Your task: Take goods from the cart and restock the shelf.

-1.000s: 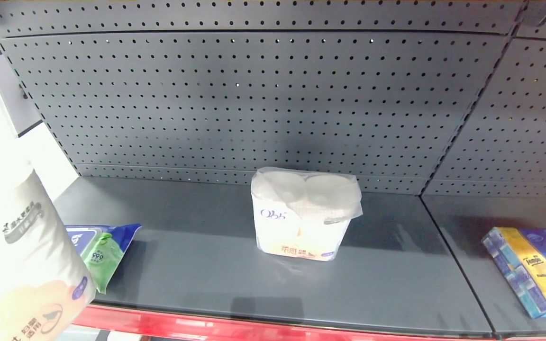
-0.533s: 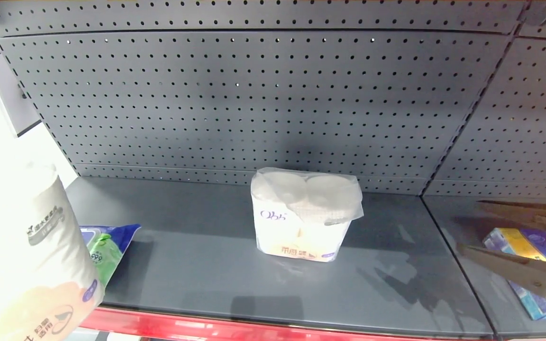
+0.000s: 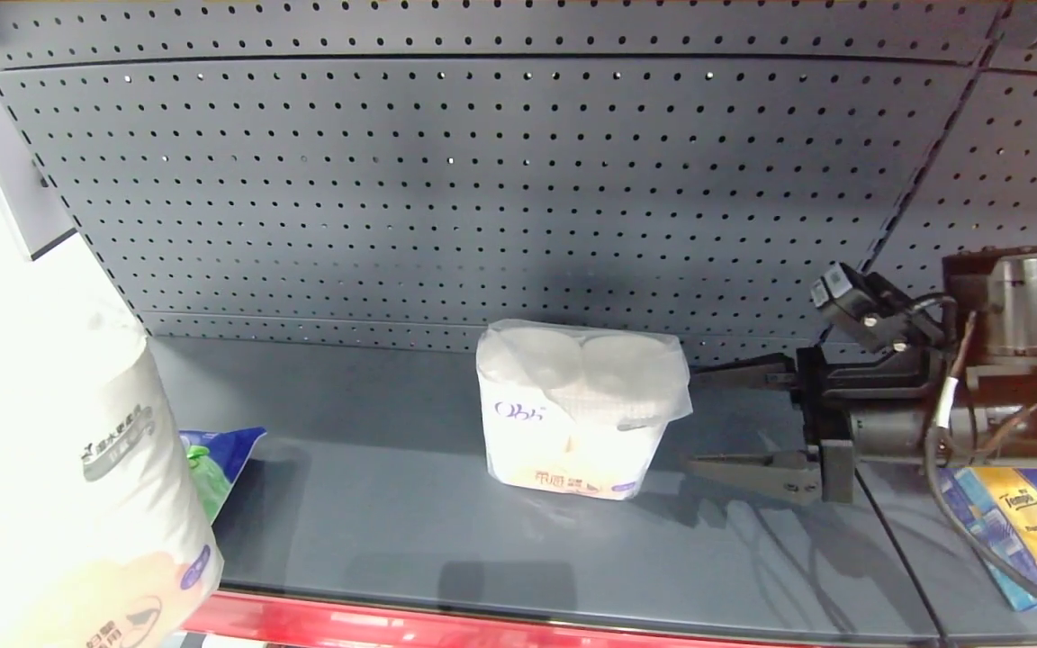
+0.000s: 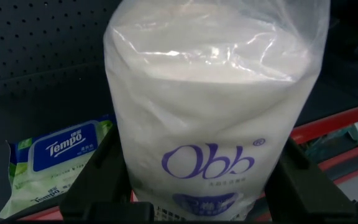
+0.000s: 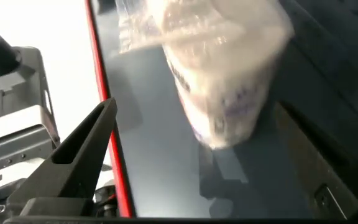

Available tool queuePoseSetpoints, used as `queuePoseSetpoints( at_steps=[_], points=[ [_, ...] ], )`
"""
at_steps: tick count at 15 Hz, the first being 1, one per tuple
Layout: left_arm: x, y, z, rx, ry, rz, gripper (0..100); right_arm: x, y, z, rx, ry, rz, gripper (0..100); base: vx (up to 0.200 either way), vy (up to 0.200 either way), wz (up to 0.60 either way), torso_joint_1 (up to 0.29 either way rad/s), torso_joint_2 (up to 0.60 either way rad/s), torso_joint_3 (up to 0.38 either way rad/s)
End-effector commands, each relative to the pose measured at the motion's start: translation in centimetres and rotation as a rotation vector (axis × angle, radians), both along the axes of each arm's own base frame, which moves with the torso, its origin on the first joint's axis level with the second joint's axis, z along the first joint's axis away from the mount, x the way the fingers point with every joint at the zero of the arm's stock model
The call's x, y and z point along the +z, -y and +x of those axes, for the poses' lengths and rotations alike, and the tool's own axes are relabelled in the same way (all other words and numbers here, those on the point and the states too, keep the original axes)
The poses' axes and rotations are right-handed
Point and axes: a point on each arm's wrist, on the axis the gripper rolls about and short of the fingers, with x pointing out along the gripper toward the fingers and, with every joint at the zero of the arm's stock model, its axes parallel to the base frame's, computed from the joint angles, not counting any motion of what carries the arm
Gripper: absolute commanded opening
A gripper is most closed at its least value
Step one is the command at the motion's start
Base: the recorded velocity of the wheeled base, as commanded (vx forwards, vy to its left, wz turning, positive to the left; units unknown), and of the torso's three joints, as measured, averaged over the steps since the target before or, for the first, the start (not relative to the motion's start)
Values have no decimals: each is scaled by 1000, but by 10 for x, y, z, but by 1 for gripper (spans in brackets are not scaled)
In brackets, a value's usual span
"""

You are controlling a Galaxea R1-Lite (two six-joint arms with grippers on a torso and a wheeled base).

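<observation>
Two packs of paper rolls matter here.

In the head view, the standing pack [image 3: 581, 405], white paper rolls in thin clear plastic wrap, is upright in the middle of the dark grey metal shelf [image 3: 374, 504]. It is close to the grey back wall full of little holes [image 3: 482, 198]. The right gripper [image 3: 734, 418] is just beside it on the right. Its jaws are spread wide and point at the pack without touching it. I think it is there to steady or nudge the pack and make room.

Low on the left is the held pack [image 3: 59, 504], also big, white and plastic-wrapped. It is up by the shelf's red front edge [image 3: 482, 621] and not yet set down. Partly hidden behind it lies a soft green and blue pack of wipes [image 3: 221, 459]. A yellow and blue tissue box [image 3: 1036, 531] lies far to the right.

The left wrist view shows what the head view hides. The left gripper [image 4: 201, 180] has its dark jaws pressed on both sides of the held pack [image 4: 216, 112], low down, so it does not tip. The pack of wipes [image 4: 51, 158] lies flat on the shelf beyond.

The right wrist view is blurry. The standing pack [image 5: 222, 74] seems to sit just ahead of the spread jaws, not between them.
</observation>
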Motion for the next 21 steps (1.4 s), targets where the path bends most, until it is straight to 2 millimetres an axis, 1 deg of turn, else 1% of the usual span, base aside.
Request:
queuePoseSetpoints(
  at_steps=[1, 5, 7, 8, 10, 14, 15, 16, 20, 21],
  points=[
    [0, 0, 1, 0, -3, 0, 0, -11, -11, 15, 20, -32, -16, 100, 0, 0, 0, 0, 0, 0],
    [0, 0, 1, 0, -6, 0, 0, -10, -16, 34, 25, 1, -23, 100, 0, 0, 0, 0, 0, 0],
    [-1, 0, 2, 0, -9, 1, 0, -12, -22, 40, 36, 4, -26, 100, 0, 0, 0, 0, 0, 0],
    [-1, 0, 2, 0, -10, 1, 0, -12, -28, 42, 50, 10, -29, 100, 0, 0, 0, 0, 0, 0],
    [-1, 0, 2, 0, -10, 1, 0, -17, -33, 49, 57, 6, -35, 100, 0, 0, 0, 0, 0, 0],
    [-2, 0, 1, 0, -10, 1, 0, -16, -42, 59, 72, 26, -34, 100, 0, 0, 0, 0, 0, 0],
    [-1, 0, 1, 0, -9, 1, 0, -18, -44, 62, 76, 27, -38, 100, 0, 0, 0, 0, 0, 0],
    [-2, 0, 1, 0, -9, 1, 0, -18, -45, 64, 74, 26, -36, 0, 0, 0, 0, 0, 0, 0],
    [-1, 0, 1, 0, -6, 0, 0, -22, -47, 63, 89, 16, -39, 0, 0, 0, 0, 0, 0, 0],
    [-1, 0, 1, 0, -6, 0, 0, -22, -48, 59, 106, 14, -36, 0, 0, 0, 0, 0, 0, 0]
  ],
)
